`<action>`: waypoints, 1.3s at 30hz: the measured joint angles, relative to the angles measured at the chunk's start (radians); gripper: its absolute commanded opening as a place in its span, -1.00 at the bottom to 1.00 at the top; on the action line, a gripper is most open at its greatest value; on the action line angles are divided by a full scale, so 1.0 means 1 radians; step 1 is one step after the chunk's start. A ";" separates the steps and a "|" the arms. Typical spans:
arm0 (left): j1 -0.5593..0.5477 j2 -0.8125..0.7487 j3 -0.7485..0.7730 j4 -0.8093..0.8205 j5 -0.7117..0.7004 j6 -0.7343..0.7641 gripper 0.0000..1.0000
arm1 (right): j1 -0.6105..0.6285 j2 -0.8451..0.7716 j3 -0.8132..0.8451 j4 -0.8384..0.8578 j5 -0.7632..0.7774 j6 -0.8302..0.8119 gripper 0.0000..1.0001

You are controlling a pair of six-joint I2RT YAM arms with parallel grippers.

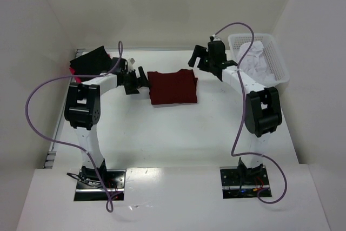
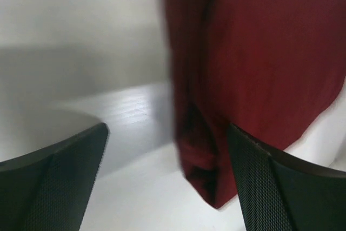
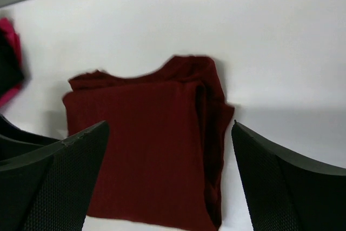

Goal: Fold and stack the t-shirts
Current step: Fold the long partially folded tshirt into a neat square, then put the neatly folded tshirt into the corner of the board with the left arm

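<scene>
White cloth [image 1: 256, 62] in basket [image 1: 280, 64]; maroon t-shirt [image 1: 173, 87] outside

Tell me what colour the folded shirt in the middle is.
Dark maroon; the folded shirt shows best in the right wrist view.

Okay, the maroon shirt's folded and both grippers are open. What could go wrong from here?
The maroon t-shirt has loose, bunched layers along one edge, so lifting it could undo the fold. The left gripper sits right beside it and might snag the cloth when it moves.

Maroon t-shirt [image 1: 173, 87] matt cloth; table [image 1: 178, 133] smooth.
</scene>
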 measured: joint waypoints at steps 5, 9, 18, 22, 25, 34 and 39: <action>-0.035 -0.030 -0.077 0.115 0.000 -0.068 0.99 | 0.000 -0.077 -0.144 -0.035 0.011 0.000 0.99; -0.041 -0.028 -0.092 0.167 -0.002 -0.117 0.99 | 0.000 -0.091 -0.193 -0.050 0.011 0.003 0.99; -0.069 0.011 -0.090 0.276 -0.009 -0.206 0.79 | -0.005 -0.156 -0.247 -0.062 0.011 0.017 0.99; -0.088 0.046 -0.061 0.297 -0.007 -0.230 0.59 | -0.006 -0.160 -0.247 -0.062 0.011 0.020 0.99; -0.102 0.064 -0.042 0.299 -0.018 -0.233 0.34 | -0.009 -0.161 -0.247 -0.063 0.012 0.020 0.99; -0.111 0.116 0.009 0.246 -0.051 -0.250 -1.00 | -0.040 -0.207 -0.253 -0.063 0.012 0.021 0.99; -0.110 0.181 0.186 0.097 -0.087 -0.174 -1.00 | -0.056 -0.269 -0.259 -0.066 0.009 0.027 0.99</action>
